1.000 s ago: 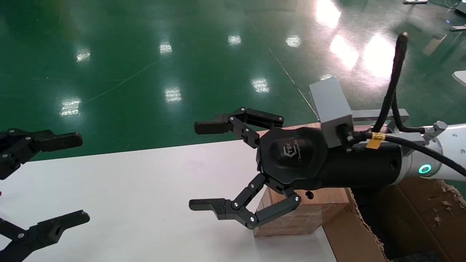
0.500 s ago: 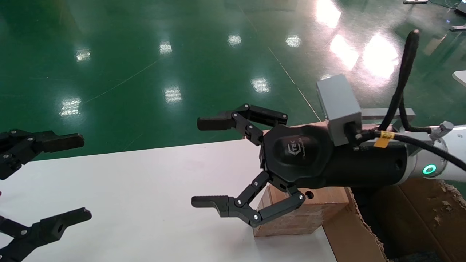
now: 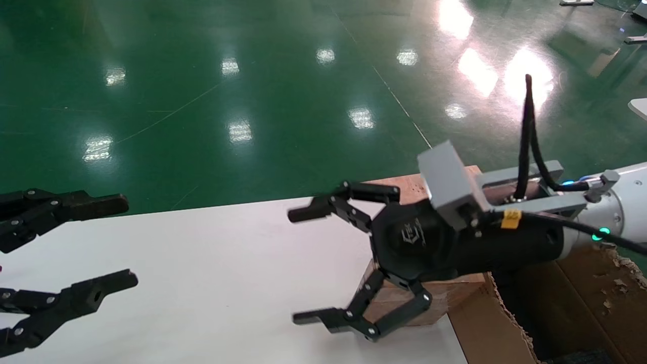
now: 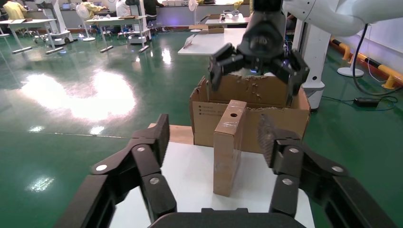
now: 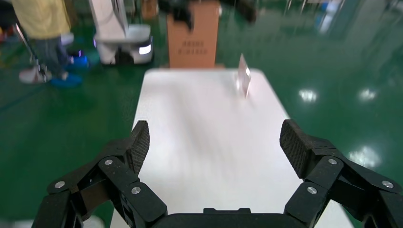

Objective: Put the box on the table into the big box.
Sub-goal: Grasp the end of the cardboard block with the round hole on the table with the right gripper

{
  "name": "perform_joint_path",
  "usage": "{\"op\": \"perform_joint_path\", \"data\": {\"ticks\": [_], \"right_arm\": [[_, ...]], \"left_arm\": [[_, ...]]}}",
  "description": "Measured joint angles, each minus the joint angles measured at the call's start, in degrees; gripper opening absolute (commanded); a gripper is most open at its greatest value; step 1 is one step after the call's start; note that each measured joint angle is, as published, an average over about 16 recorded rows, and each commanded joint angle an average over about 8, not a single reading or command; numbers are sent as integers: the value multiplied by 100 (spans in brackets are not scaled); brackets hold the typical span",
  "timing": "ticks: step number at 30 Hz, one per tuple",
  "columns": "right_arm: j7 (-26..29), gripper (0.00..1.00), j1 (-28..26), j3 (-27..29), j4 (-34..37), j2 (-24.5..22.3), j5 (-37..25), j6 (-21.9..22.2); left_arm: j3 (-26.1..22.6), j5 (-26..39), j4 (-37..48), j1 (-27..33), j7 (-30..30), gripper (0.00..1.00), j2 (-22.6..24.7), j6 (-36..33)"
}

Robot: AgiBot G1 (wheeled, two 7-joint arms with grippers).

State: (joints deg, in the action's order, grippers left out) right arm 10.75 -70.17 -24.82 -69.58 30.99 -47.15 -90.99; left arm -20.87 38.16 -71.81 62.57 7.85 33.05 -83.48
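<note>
The right gripper [image 3: 303, 265], fingers spread wide, had dropped lower over the small brown cardboard box [image 3: 404, 303], standing at four o'clock on the white table [image 3: 202, 263]. The left gripper [image 3: 126, 242] hung partly open, closing.

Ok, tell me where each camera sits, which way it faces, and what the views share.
Head view: on the robot's head, looking down at the table; left gripper and right gripper show open.
Left wrist view: behind the left gripper, facing the box, big box and right gripper.
Right wrist view: behind the right gripper, looking along the table.
Shared: head and left wrist views both show the box.
</note>
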Motion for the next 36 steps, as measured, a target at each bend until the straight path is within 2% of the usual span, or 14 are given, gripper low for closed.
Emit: {"op": "perform_joint_path", "data": {"ticks": [12,36], "right_arm": [[-521,100,-817,-943,709,-491,-429,-6],[-1333,100,-2176,-2909,1852,-506,-936,-49]], "left_arm": [[0,0,0,0,0,0,0,0],[-1,-1,0,0,-1,0,0,0]]}}
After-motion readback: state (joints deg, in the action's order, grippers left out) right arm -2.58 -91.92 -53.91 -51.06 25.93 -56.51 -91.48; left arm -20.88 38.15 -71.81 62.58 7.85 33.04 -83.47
